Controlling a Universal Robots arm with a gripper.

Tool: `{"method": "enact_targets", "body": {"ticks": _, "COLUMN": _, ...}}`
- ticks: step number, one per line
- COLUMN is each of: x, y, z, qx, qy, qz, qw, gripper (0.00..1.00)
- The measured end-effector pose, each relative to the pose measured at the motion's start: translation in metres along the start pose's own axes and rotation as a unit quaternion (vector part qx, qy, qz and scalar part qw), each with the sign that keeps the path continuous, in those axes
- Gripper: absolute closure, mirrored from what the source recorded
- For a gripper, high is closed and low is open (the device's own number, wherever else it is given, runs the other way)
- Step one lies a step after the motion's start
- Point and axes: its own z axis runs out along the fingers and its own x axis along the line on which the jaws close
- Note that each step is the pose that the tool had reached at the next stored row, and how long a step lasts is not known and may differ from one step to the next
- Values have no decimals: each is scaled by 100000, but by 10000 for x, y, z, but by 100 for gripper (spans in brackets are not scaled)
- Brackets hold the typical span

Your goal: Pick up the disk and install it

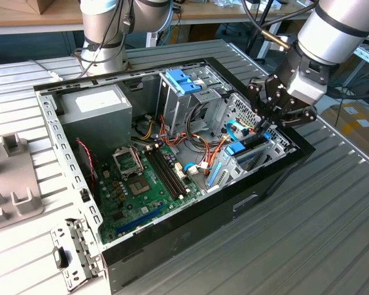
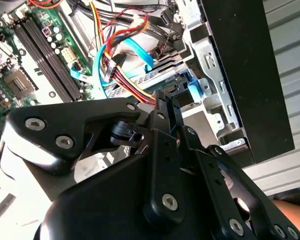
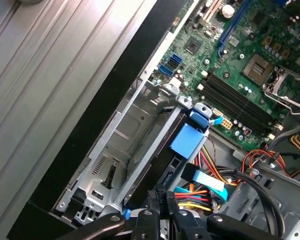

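Installing step, I judge — the gripper [image 1: 262, 126] hangs over the drive cage [image 3: 130, 150] at the exterior view's right, fingers closed on the disk [image 3: 189, 139] — seating it squarely is what remains.

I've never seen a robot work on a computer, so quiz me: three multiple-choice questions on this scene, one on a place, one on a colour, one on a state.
1. Where is the black tool? A over the grey power supply; B at the metal drive cage; C on the table outside.
2. What colour is the plastic carrier on the flat silver-metal disk? A red; B yellow; C blue.
3. The black computer case is: A open; B closed; C upside down.
B, the tool hangs at the cage at the exterior view's right; C, a bright blue tab shows in both wrist views; A, the green motherboard lies exposed.
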Motion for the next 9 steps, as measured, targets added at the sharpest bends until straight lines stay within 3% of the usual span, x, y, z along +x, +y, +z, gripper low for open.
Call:
{"method": "enact_targets", "body": {"ticks": 5, "x": 0, "y": 0, "z": 3, "qx": 155, "qy": 105, "qz": 2515, "qw": 99968, "gripper": 83}}
{"method": "enact_targets", "body": {"ticks": 9, "x": 0, "y": 1, "z": 6, "qx": 314, "qy": 223, "qz": 5186, "qw": 99865, "gripper": 83}}
